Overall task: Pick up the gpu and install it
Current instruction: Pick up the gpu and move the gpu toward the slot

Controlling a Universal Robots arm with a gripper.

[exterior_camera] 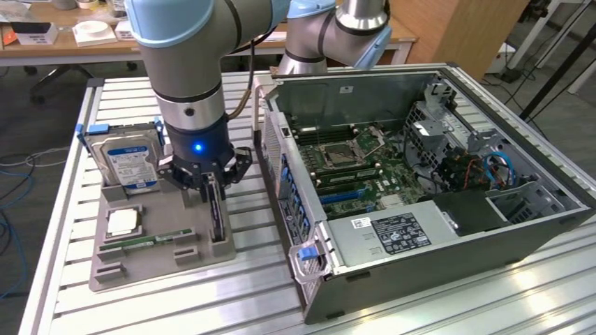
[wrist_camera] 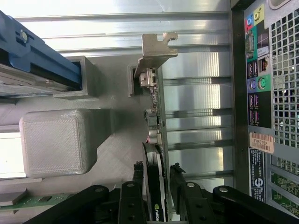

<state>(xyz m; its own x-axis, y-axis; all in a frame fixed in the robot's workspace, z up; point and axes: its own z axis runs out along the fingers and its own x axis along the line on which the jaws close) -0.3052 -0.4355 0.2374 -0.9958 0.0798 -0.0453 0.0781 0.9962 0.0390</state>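
Note:
The gpu (exterior_camera: 218, 213) stands on edge in a slot of the grey holder tray (exterior_camera: 158, 262), at the exterior view's left of the computer case. In the wrist view its green board edge (wrist_camera: 157, 126) and silver end bracket (wrist_camera: 156, 46) run away from the camera. My gripper (exterior_camera: 211, 183) is straight above the card. Its black fingers (wrist_camera: 138, 186) sit against both faces of the card's near end, so the gripper (wrist_camera: 157, 167) is shut on it. The card's lower edge looks seated in the tray slot.
The open computer case (exterior_camera: 521, 230) lies with its motherboard (exterior_camera: 359, 164) exposed, and its rear port panel (wrist_camera: 261, 93) is close beside the card. Also on the tray are a hard drive (exterior_camera: 130, 160) in a blue bracket (wrist_camera: 37, 56), a memory stick (exterior_camera: 144, 241) and a processor (exterior_camera: 123, 222).

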